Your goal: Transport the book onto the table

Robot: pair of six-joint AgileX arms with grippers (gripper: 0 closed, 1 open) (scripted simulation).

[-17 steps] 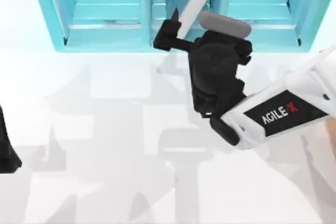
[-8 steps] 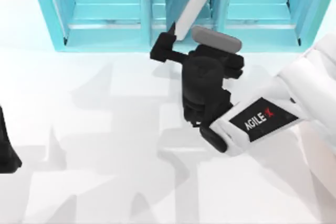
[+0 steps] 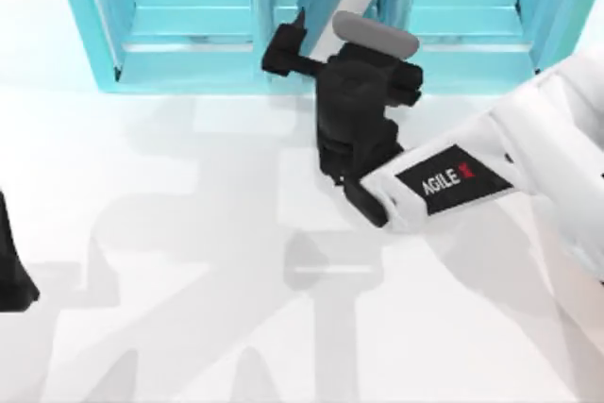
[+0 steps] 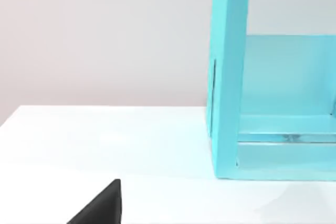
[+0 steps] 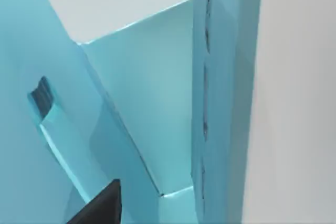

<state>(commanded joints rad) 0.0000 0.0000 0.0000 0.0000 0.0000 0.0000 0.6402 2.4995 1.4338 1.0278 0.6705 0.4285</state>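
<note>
The near half of the white surface (image 3: pixel 189 327) lies bare around us, with our left gripper (image 3: pixel 11 271) parked at its left edge; we cannot tell its finger state. Farther in, our right gripper (image 3: pixel 316 40) reaches to the front edge of the turquoise shelf unit (image 3: pixel 189 54) at the far side. One dark finger (image 3: pixel 283 49) sits left of the book (image 3: pixel 351 2), which leans in the narrow middle compartment; whether the fingers are clenched on it we cannot tell
</note>
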